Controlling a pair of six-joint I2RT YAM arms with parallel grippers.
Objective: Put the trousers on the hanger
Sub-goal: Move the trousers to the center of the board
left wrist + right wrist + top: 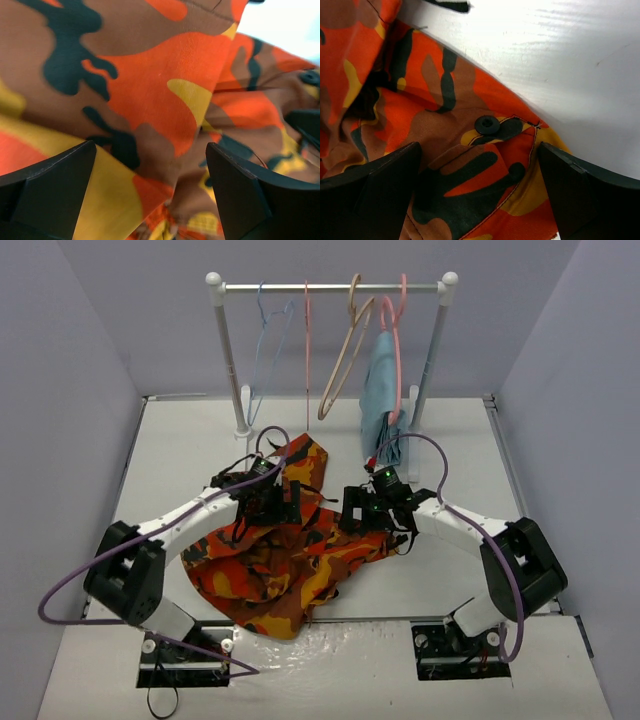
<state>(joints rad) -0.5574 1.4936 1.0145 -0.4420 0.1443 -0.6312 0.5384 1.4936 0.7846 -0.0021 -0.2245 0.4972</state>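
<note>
**Q:** What was pictured, and where were the trousers found?

**A:** A white table [450, 450] was shown with a clothes rail [330, 287] stood at its far edge. The trousers [270, 575] were seen heaped in front of the rail, spread loosely on the table below its left and middle stretch and not yet hung. The left gripper [288, 502] and the right gripper [348, 512] were pictured at the side of the heap nearer the rail, facing each other. The hanger [262, 310] was left hooked near the rail's left end, well apart from the cloth.

**Q:** How were the pincers set?

**A:** Both were seen spread wide with nothing clamped. In the left wrist view, only camouflage folds were framed between the fingers of the left gripper [150, 150]. The right gripper [479, 147] was held over a dark button [486, 124] at what was taken for the waistband.

**Q:** How was the garment expected to handle?

**A:** It was judged light, soft and limp, likely to sag and slide off a thin wire. A hold on the doubled, stitched waistband by the button was thought firmest, with a second hold taken further along that edge.
</note>
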